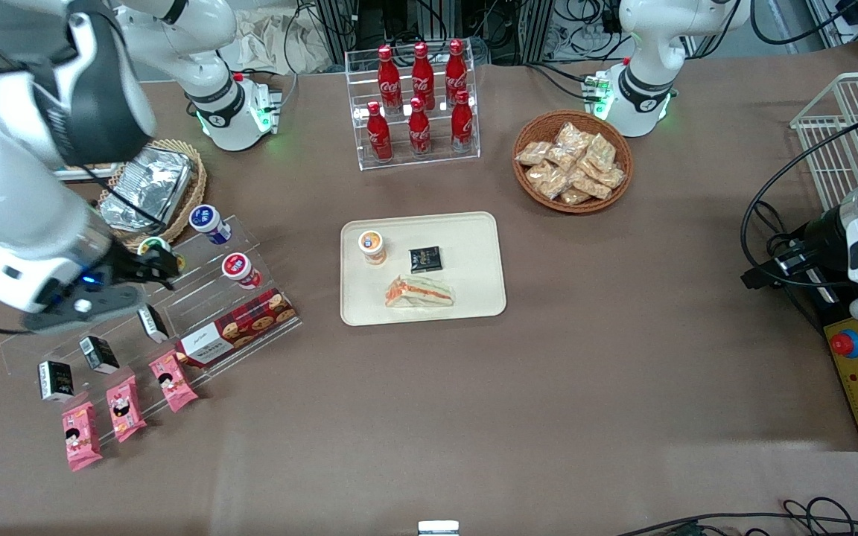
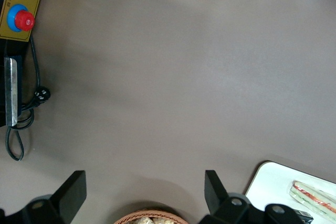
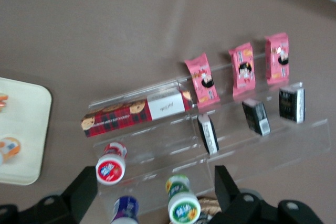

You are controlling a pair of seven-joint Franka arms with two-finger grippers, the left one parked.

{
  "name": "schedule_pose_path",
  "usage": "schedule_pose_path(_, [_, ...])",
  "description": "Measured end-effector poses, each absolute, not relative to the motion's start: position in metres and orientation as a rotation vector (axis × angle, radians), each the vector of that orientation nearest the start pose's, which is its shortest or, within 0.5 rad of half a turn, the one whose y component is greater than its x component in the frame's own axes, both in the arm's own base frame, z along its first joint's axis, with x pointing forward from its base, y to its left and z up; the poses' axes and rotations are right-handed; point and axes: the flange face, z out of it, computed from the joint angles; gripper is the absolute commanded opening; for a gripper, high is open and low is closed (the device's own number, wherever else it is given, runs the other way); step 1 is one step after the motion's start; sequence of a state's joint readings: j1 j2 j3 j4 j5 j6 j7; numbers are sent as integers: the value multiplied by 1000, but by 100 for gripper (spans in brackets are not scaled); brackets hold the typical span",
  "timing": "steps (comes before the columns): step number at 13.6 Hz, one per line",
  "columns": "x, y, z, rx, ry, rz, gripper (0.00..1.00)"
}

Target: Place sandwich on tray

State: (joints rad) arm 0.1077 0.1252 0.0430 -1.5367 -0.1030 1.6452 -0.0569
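1. The sandwich [image 1: 420, 292] lies flat on the tray [image 1: 474, 246], near the edge closest to the front camera, long axis along that edge.
2. The gripper [image 1: 164, 268] hangs empty, fingers spread, over the clear stepped shelf [image 1: 198, 298] (well apart from the tray, toward the working arm's end).
3. The task seems done.

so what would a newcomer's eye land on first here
Probably the cream tray mid-table, with the wrapped sandwich already lying on it beside a small cup and a black packet. Next, the red cola bottles racked farther from the camera, and the open gripper hovering over the clear snack stand.
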Motion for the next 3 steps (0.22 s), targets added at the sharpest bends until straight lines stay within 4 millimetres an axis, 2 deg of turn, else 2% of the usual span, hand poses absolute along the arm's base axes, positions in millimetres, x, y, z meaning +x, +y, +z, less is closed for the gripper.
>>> schedule_pose_path(3, [571,23,611,-3187,-130,28,99])
